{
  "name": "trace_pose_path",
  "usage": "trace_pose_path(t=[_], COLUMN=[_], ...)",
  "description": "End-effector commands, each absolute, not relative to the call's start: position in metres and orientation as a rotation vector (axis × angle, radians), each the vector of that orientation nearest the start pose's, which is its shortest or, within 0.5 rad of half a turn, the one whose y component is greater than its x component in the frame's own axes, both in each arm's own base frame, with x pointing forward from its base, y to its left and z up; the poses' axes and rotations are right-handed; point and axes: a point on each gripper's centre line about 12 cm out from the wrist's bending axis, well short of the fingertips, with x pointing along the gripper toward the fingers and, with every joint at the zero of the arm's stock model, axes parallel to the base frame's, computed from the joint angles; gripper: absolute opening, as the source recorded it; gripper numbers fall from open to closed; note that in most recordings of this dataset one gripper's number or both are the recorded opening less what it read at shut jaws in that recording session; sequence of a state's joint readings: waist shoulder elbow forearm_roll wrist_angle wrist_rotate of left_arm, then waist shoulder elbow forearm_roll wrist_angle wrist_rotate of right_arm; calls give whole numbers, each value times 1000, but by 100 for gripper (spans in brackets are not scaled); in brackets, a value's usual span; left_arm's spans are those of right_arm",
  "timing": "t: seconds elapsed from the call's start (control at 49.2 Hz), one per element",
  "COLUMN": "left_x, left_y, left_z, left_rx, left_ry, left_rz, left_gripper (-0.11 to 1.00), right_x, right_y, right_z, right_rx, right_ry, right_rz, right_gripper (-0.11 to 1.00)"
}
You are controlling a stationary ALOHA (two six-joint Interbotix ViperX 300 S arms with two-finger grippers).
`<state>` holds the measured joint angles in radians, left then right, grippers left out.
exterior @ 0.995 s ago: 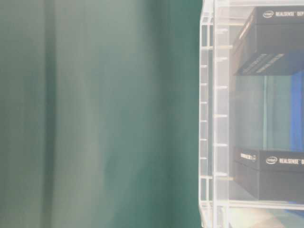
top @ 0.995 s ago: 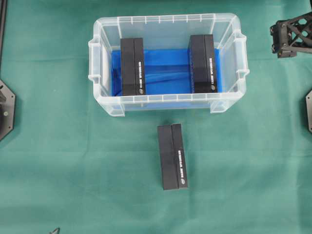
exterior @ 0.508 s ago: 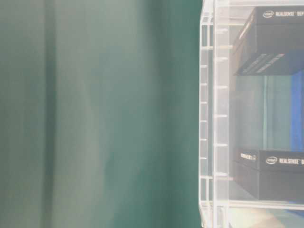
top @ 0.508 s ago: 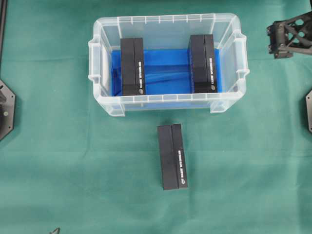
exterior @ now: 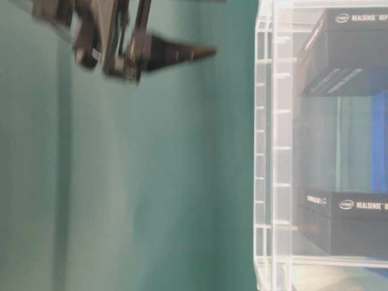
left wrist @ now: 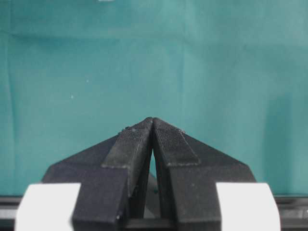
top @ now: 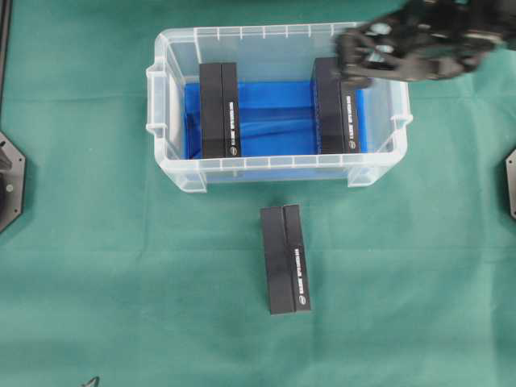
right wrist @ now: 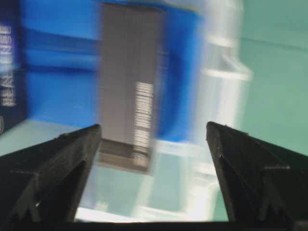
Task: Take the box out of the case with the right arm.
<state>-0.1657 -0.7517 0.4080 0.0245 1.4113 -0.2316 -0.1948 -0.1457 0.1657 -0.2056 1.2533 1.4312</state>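
Likely stiff, light card: right-hand box [top: 336, 105] in case [top: 279, 168]; pinch its long sides. Right gripper [top: 351, 58] jaws wide, empty; left gripper [left wrist: 152, 126] jaws closed, empty.

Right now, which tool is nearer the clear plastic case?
Right. The right tool hovers open above the clear plastic case; the left tool, shut, faces bare green cloth.

R gripper [top: 355, 60] motion-blurred, hides far end of right box [top: 340, 113]
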Motion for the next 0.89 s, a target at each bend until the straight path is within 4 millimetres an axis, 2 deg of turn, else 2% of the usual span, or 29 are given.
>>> trace_pose_path(t=[0.0,0.244,0.467,0.67,0.873], left_x=[177,177,176,176,175], left_y=[-27,-27,-27,-27,-27], left_z=[388,388,389,389,389], left_rx=[-102,-99,-99,-99,-101], left_ry=[1057,1057,1054,1053,1051], left_rz=[-10,-11,-12,-12,-11], left_gripper=[0,0,0,0,0], right_x=[362,427,470,490,496], right_y=[-92,-98,-100,-96,-93], right_z=[332,340,338,335,331], right_rx=[1157,1120,1129,1141,1159], right_ry=[792,773,783,787,798], right_rz=[-1098,-1024,-962,-941,-931], right_gripper=[90,90,90,91,91])
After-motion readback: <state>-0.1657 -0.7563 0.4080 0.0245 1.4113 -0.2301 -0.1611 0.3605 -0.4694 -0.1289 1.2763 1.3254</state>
